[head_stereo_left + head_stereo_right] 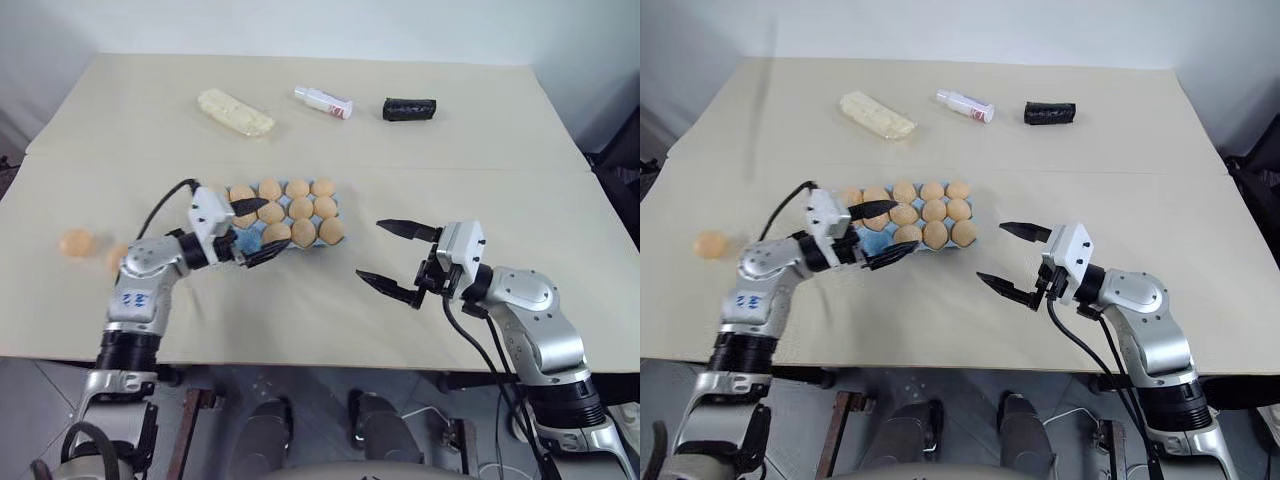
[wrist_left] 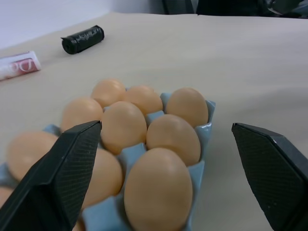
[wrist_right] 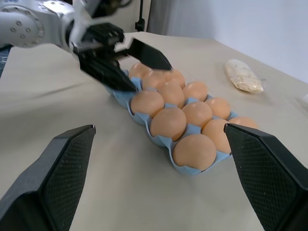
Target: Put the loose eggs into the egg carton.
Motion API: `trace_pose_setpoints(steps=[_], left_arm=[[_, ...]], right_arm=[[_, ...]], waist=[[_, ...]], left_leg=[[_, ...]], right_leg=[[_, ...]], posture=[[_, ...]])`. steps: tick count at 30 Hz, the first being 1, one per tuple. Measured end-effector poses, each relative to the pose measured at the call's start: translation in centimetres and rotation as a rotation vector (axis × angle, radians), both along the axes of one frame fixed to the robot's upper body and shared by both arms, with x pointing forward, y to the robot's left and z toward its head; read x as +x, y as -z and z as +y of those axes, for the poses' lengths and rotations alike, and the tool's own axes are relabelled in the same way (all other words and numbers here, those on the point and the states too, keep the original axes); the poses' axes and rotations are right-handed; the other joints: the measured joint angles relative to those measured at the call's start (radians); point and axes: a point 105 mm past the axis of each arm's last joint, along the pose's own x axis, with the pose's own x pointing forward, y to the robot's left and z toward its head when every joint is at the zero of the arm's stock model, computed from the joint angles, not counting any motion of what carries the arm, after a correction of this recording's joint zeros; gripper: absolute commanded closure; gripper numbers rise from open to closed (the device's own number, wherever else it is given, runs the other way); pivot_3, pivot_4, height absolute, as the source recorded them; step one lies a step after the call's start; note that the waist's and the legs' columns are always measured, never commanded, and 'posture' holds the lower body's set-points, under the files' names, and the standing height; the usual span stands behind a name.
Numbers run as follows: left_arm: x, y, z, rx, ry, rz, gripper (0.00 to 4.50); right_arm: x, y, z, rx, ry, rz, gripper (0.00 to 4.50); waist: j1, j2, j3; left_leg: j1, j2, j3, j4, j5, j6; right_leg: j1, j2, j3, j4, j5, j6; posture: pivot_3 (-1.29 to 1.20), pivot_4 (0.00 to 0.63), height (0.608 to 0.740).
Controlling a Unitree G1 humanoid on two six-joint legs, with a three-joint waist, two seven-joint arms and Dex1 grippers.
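**Both grippers spread, carton nearly full**

The left gripper has its jaws released and empty, poised over the left end of the egg carton at frame centre. The right gripper, jaws wide and empty, hangs lower right of the carton, apart from it. Two loose eggs lie at the table's far left. A pale wrapped block, small bottle and black roll sit along the top.
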Motion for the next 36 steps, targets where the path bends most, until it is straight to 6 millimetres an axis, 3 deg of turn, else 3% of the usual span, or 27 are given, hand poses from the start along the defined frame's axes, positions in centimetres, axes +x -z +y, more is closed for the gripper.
trace_pose_setpoints(steps=[4, 12, 21, 23, 27, 32, 36], left_arm=[[-2.1, -0.6, 4.3, -0.031, -0.105, -0.012, 0.06], [-8.1, 1.1, 13.7, -0.058, -0.521, -0.010, 0.06], [-15.1, 5.8, 17.6, -0.173, -0.962, 0.048, 0.06], [-15.7, 6.5, 17.9, -0.189, -1.010, 0.066, 0.06], [-15.0, 5.7, 17.9, -0.216, -1.034, 0.030, 0.06], [-10.9, 3.1, 18.0, -0.206, -1.006, -0.031, 0.06], [-7.3, 2.9, 18.6, -0.203, -1.014, -0.007, 0.06]], right_arm=[[-0.2, 0.0, 0.2, 0.001, -0.034, 0.004, 0.00], [-0.1, 0.8, 1.3, 0.017, -0.120, 0.011, 0.00], [0.4, 1.2, 2.3, 0.035, -0.168, 0.012, 0.00], [0.4, 1.4, 2.4, 0.032, -0.174, 0.020, 0.00], [0.5, 1.0, 2.9, 0.027, -0.203, 0.007, 0.00], [0.7, 1.1, 2.9, 0.018, -0.214, 0.017, 0.00], [1.1, 1.7, 3.0, 0.007, -0.216, 0.023, 0.00]], waist=[[-0.006, 0.000, 0.000], [-0.016, 0.000, 0.000], [-0.013, -0.001, 0.000], [-0.010, -0.001, 0.000], [-0.009, 0.000, 0.000], [-0.002, -0.001, -0.001], [-0.001, -0.001, -0.001]], left_leg=[[0.000, 0.001, -0.001, 0.000, 0.000, 0.000], [0.000, 0.002, -0.002, -0.002, -0.004, -0.006], [0.000, 0.002, -0.003, -0.003, -0.005, -0.007], [0.000, 0.003, -0.003, -0.003, -0.005, -0.007], [0.000, 0.004, -0.003, -0.001, -0.005, -0.007], [0.001, 0.004, -0.002, 0.001, -0.004, -0.006], [0.001, 0.004, 0.000, 0.000, -0.004, -0.006]], right_leg=[[0.000, 0.000, 0.000, -0.001, -0.001, -0.001], [0.001, -0.004, 0.000, -0.003, -0.002, -0.004], [0.002, -0.005, -0.002, -0.006, -0.004, -0.008], [0.003, -0.005, -0.003, -0.005, -0.005, -0.010], [0.004, -0.004, -0.003, -0.005, -0.009, -0.020], [0.004, -0.003, -0.003, -0.003, -0.008, -0.020], [0.002, -0.002, -0.007, -0.003, 0.000, -0.005]], posture=[[0.00, 0.150, 0.740], [0.00, 0.150, 0.740], [0.00, 0.150, 0.740], [0.00, 0.150, 0.740], [0.00, 0.150, 0.740], [0.00, 0.150, 0.740], [0.00, 0.150, 0.740]])
